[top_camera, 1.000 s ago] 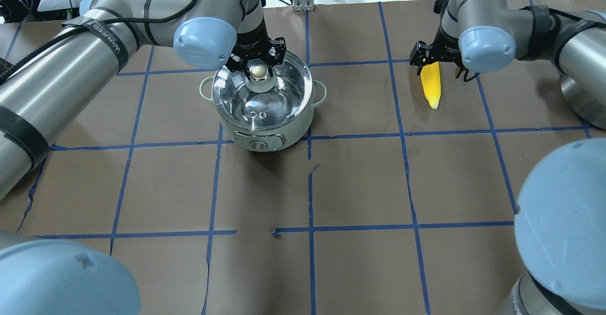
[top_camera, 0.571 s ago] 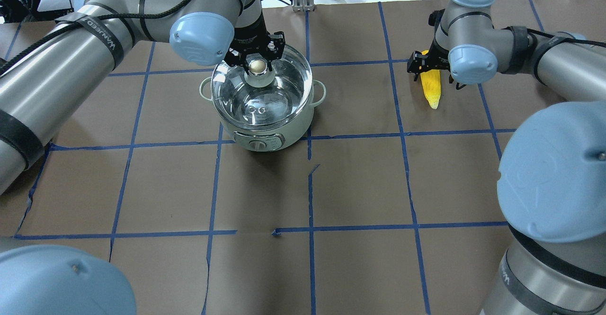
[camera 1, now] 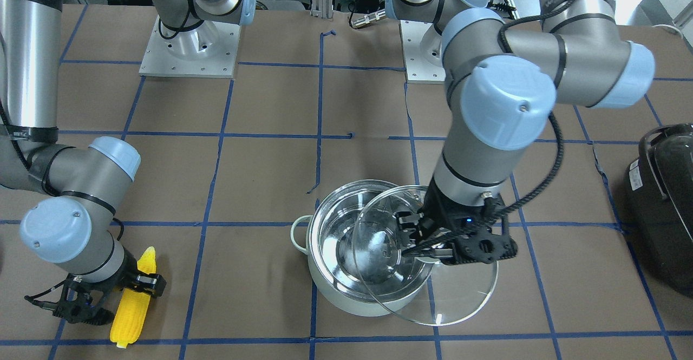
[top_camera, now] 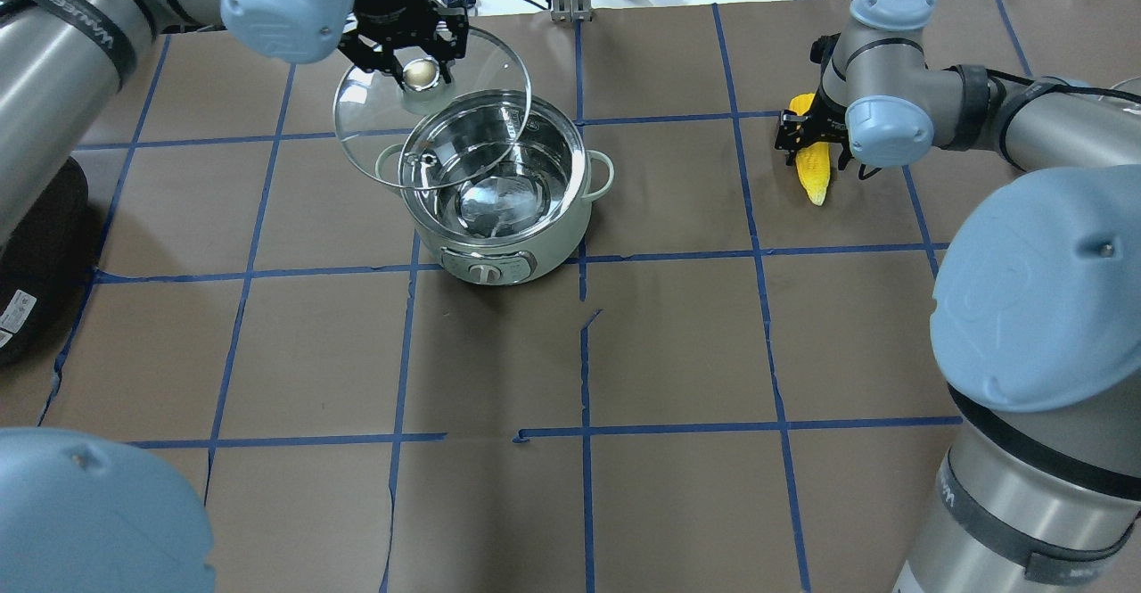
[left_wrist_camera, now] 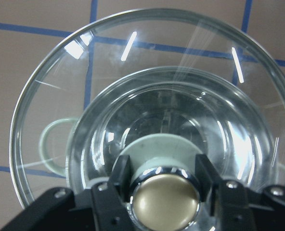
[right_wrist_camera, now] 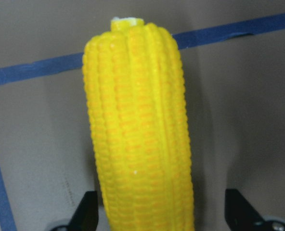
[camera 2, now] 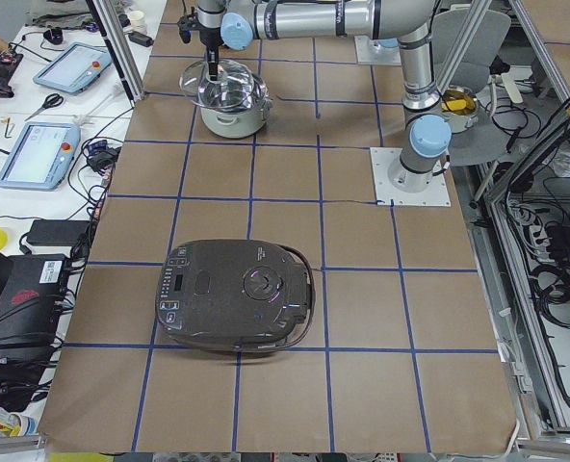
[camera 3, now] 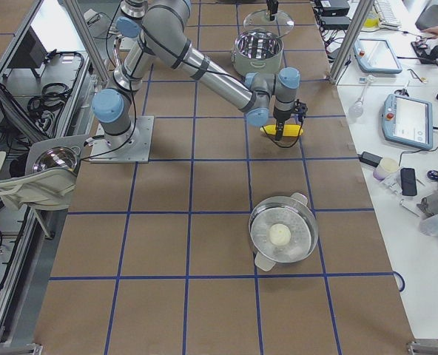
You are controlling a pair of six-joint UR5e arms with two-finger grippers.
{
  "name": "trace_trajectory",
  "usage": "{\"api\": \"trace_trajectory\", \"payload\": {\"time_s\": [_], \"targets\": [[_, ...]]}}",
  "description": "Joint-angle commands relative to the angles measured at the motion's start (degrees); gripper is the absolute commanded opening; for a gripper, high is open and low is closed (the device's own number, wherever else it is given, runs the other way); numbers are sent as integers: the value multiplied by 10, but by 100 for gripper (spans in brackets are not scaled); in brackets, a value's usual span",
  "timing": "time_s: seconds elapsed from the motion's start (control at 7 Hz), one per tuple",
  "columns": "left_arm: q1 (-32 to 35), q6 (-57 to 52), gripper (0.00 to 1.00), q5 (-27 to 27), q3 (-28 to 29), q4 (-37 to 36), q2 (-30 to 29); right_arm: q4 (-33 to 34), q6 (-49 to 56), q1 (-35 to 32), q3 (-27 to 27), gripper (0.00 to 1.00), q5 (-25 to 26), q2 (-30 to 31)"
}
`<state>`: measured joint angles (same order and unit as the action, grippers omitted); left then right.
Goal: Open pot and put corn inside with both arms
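Left wrist-mounted: left gripper [left_wrist_camera: 164, 179] fingers pinch lid knob [left_wrist_camera: 165, 199], lid [top_camera: 365, 129] half over pot [top_camera: 535, 250] | right gripper [right_wrist_camera: 164, 211] fingers spread astride corn [right_wrist_camera: 137, 125], off-centre between them | you risk rolling it out on close.

- Lighting: bright, even and from overhead; shadows on the table [top_camera: 677, 343] are soft and faint.
- Glare: white streaks on the glass lid [left_wrist_camera: 51, 110]; the pot [top_camera: 545, 185] mirrors the lamps inside.
- Focus: the close-up of the corn [right_wrist_camera: 137, 134] is slightly soft.

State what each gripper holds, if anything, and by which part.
Left gripper: the glass lid, by its brass knob. Right gripper: nothing yet; its open jaws straddle the corn.
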<state>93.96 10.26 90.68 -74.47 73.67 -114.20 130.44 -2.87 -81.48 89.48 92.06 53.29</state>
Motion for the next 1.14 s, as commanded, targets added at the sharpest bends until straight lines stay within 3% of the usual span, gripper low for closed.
{"api": "trace_trajectory", "payload": {"time_s": [0.0,0.29,0.43,0.71,1.0], "targets": [[-85,-114,5,2,-13,2,2,-4,-3,0,-23,0,0,7],[-161,-189,0,32,-84,-39,12,-39,1,-3,-47,0,0,22],[-179,-221,0,34,-133,-98,17,-66,-3,-26,-55,0,0,57],[-243,-248,0,28,-236,-202,27,-160,-74,-123,-120,0,0,95],[-251,-264,0,27,-308,-266,32,-200,-135,-215,-196,0,-21,79]]}}
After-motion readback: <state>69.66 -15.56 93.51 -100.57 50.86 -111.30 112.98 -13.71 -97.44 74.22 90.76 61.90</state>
